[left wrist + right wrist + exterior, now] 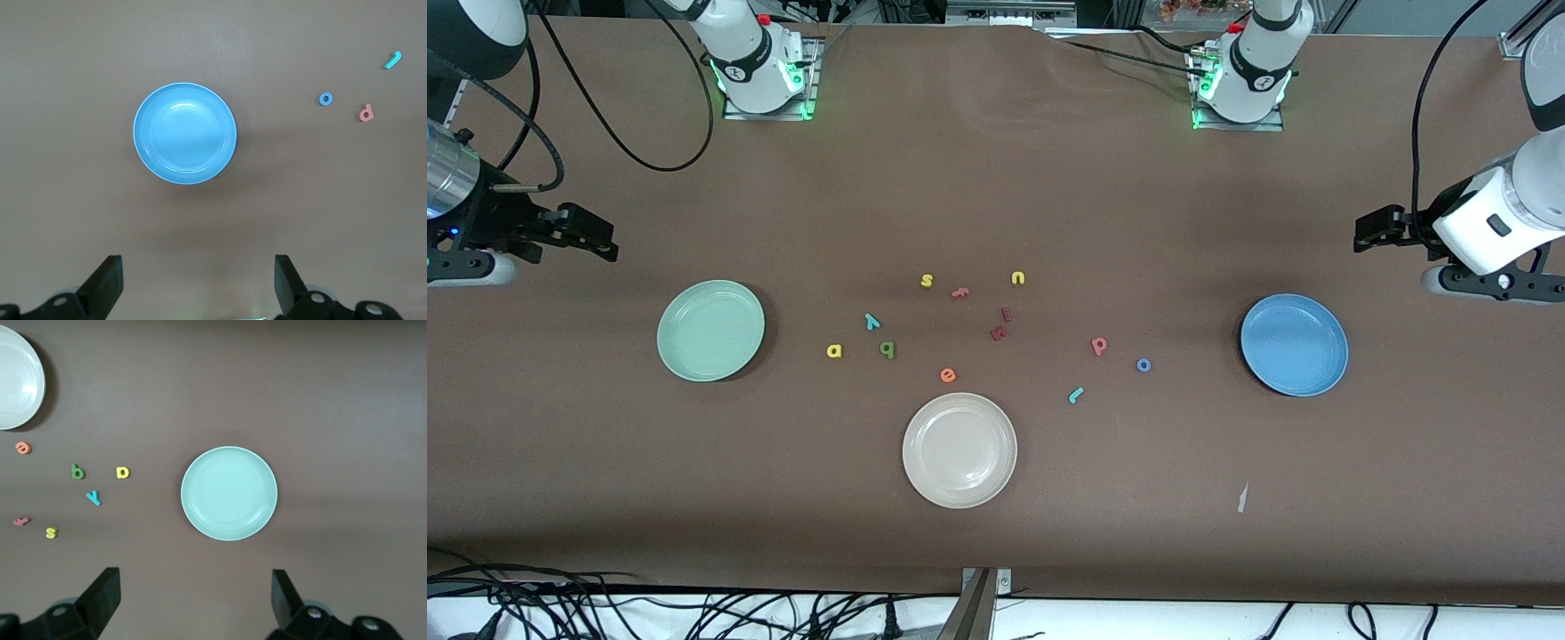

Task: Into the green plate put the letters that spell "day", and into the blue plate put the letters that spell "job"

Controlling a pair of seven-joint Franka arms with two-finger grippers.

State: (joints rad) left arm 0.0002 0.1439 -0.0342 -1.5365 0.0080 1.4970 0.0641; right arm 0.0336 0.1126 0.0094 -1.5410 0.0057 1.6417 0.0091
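Observation:
The green plate (711, 330) (229, 493) lies toward the right arm's end, with the yellow "a" (834, 351) (123, 473), dark green "b" (887, 349) (78, 473) and teal "y" (871, 321) (94, 497) beside it. The blue plate (1294, 344) (185, 133) lies toward the left arm's end, with the salmon "d" (1099, 346) (366, 113), blue "o" (1144, 364) (325, 99) and teal "j" (1076, 395) (393, 60) beside it. Both plates hold nothing. My right gripper (591, 233) (195, 583) hangs open over bare table by the green plate. My left gripper (1371, 229) (198, 267) hangs open over bare table by the blue plate.
A cream-white plate (959, 450) sits in the middle, nearer the front camera than the letters. An orange "e" (948, 375), yellow "s" (927, 281), yellow "u" (1017, 278), salmon "f" (959, 292) and two dark red letters (1000, 325) lie scattered mid-table. The brown table cover (996, 178) is bare near the bases.

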